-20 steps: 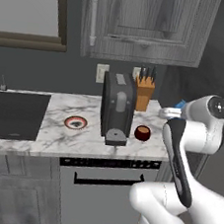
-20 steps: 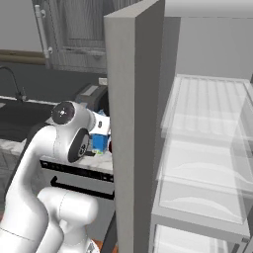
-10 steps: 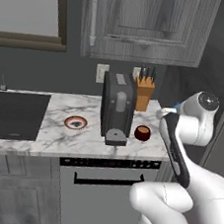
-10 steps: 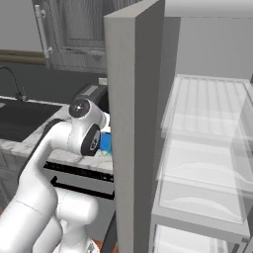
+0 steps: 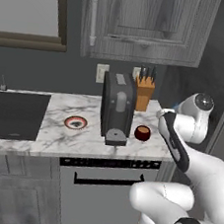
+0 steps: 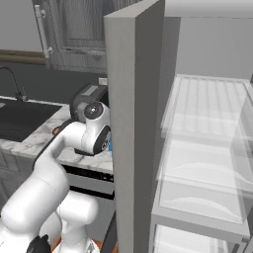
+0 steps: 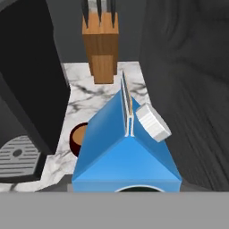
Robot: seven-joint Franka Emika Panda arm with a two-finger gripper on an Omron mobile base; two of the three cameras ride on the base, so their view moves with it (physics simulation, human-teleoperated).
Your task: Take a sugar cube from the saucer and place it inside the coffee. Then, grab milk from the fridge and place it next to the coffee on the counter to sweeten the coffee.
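My gripper [image 5: 168, 111] is shut on the milk [image 7: 127, 154], a blue carton with a white cap that hides the fingertips in the hand view. The carton hangs over the right end of the marble counter [image 7: 79, 102]; a blue sliver of it [image 6: 110, 145] shows beside the fridge door. Just beyond and left of the carton sits the dark red coffee cup [image 7: 78, 136] [image 5: 142, 133], partly hidden by it. The orange-rimmed saucer [image 5: 76, 123] lies left of the coffee machine. The sugar cube is too small to make out. The fridge [image 6: 133, 123] stands open.
The tall black coffee machine [image 5: 117, 107] stands between saucer and cup, close on the cup's left. A wooden knife block [image 7: 102, 44] is at the back by the wall. A black sink [image 5: 12, 114] sits at far left. Fridge shelves [image 6: 207, 163] lie on the right.
The arm has reached forward with the milk, away from the fridge and out over the counter's right end. The cup, the saucer and the fridge door have stayed where they were.
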